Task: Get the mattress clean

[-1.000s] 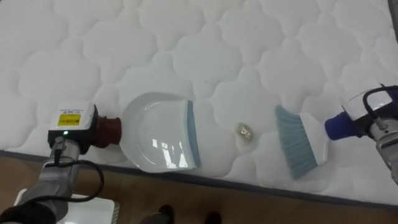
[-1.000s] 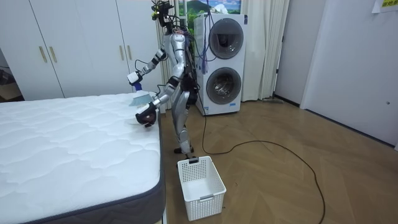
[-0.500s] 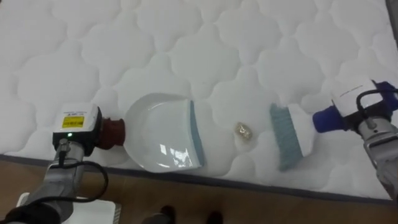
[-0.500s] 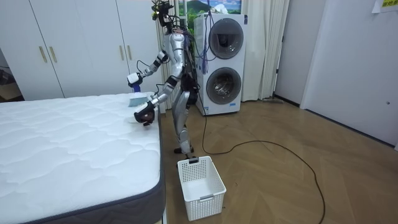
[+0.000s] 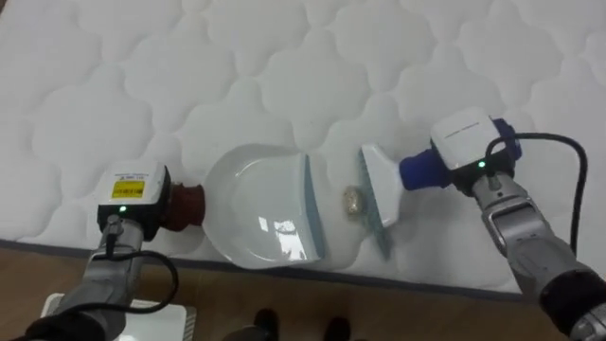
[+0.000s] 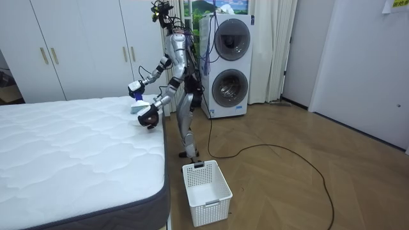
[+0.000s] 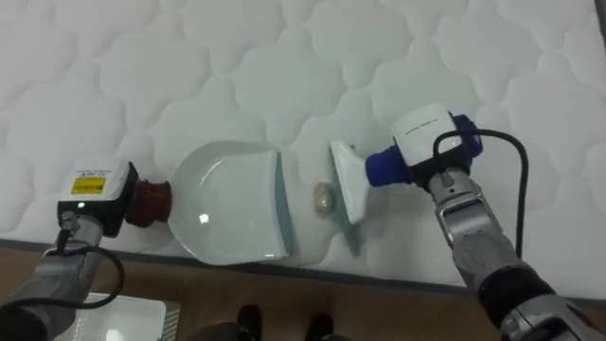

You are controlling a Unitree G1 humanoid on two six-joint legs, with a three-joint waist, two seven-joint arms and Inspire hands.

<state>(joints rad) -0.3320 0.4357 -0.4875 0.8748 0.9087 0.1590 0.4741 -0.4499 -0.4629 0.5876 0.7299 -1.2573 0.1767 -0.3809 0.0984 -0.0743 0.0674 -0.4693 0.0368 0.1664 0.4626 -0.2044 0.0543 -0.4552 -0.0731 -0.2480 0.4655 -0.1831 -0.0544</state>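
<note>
From the head camera I look down on the edge of the white quilted mattress (image 5: 189, 76); the clear dustpan (image 5: 256, 223) lies flat on it close to the near edge, its blue-edged lip turned to the robot's right. Its red handle (image 5: 187, 206) runs into the left hand (image 5: 133, 192), which comes in from the lower left. The hand's back is all I see from above, so I cannot tell how it grips. On the other side the right hand (image 5: 471, 150) carries the brush (image 5: 379, 197) by its blue handle (image 5: 419, 171); here too the grip is hidden beneath the hand and I cannot tell it. The brush head rests on the mattress with its pale blue bristles facing the dustpan's lip. The small yellowish crumb (image 5: 353, 199) – possibly a scrap of paper or food, it is too small to say – sits on the mattress between the lip and the bristles, just beside both and not yet in the pan. In the room view the robot stands on the wooden floor (image 6: 287, 185) at the side of the bed, near its far corner, both arms reaching over the mattress; a white slatted basket (image 6: 206, 185) stands on the floor nearer the camera, and a stacked washer and dryer (image 6: 231, 64) rise behind the robot – with white wardrobe doors (image 6: 64, 45) at the room view's left.
</note>
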